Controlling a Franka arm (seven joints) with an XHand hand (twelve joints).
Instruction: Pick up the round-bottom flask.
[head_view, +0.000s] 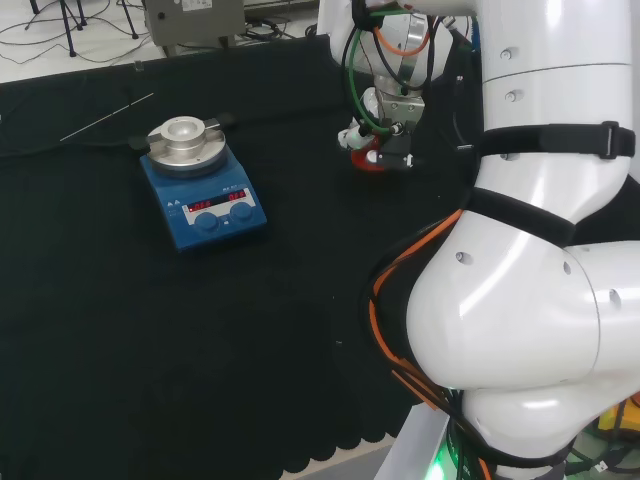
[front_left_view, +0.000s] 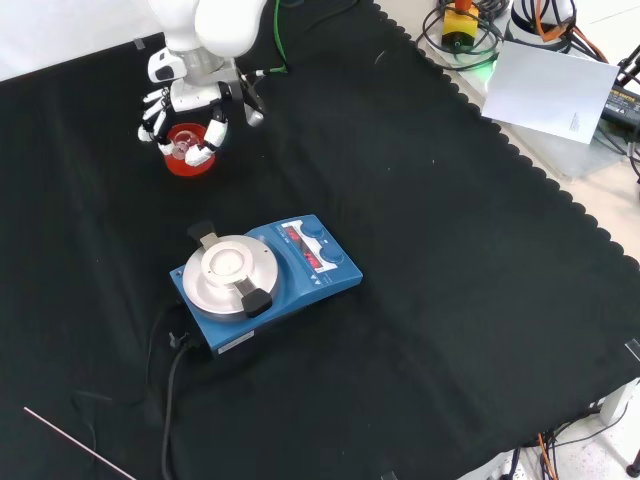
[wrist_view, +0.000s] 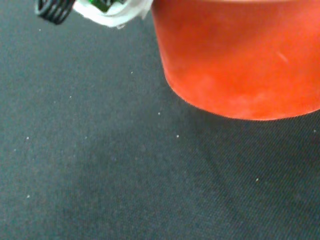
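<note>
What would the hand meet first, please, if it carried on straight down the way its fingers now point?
Most likely the clear glass flask on its red stand: the hand hangs right above, fingers spread around both. Whether they already touch is unclear.

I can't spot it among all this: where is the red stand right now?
In the front view the red stand sits at the upper left of the black cloth, under the hand, beyond the blue stirrer plate.

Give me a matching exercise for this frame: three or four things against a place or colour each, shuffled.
Things:
1. hand
2. stand
3. stirrer
4. rod

Descriptions:
A. blue base, round metal top
B. thin, at the cloth's lower left in the front view
C. red, under the hand
D. black and white, fingers down around the stand

Pairs: 1-D, 2-C, 3-A, 4-B
</note>
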